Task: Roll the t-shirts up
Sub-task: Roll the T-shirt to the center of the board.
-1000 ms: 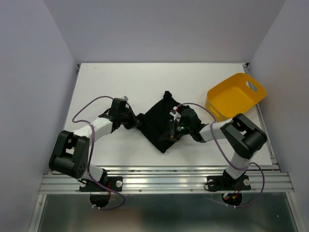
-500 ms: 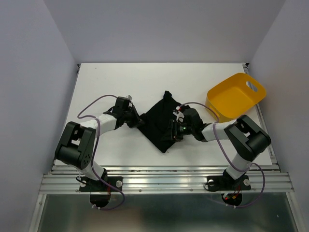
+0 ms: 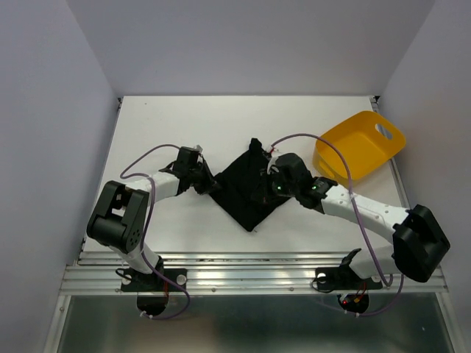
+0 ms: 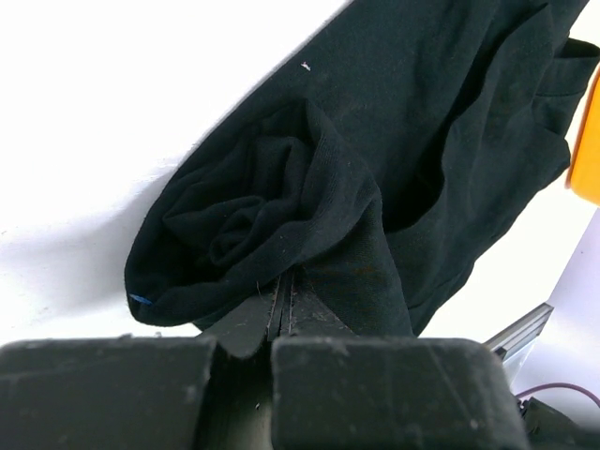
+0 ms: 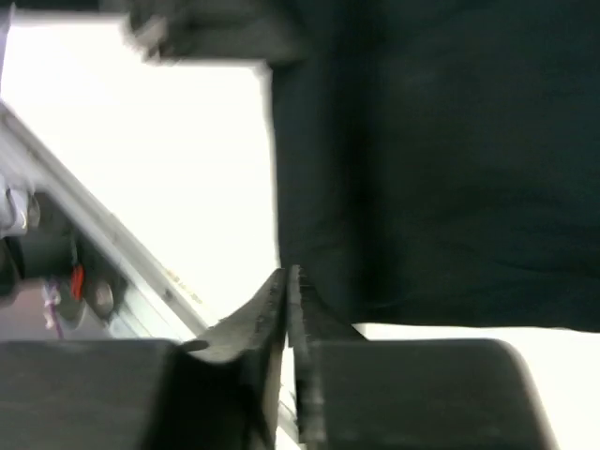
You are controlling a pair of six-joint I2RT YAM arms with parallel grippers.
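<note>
On the table (image 3: 184, 125), seen from above, a black t-shirt (image 3: 243, 193) lies as a diamond, left gripper (image 3: 209, 184) at its nine o'clock corner, right gripper (image 3: 269, 188) at three. Left wrist view adds a rolled corner pinched in closed jaws. Right wrist view (blurred): jaws almost together beside the hem, grip unclear.

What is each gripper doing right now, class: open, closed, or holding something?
The left gripper is closed, pinching the rolled end of the t-shirt.
The right gripper has its fingers together at the t-shirt's edge; whether it grips cannot be told.
</note>
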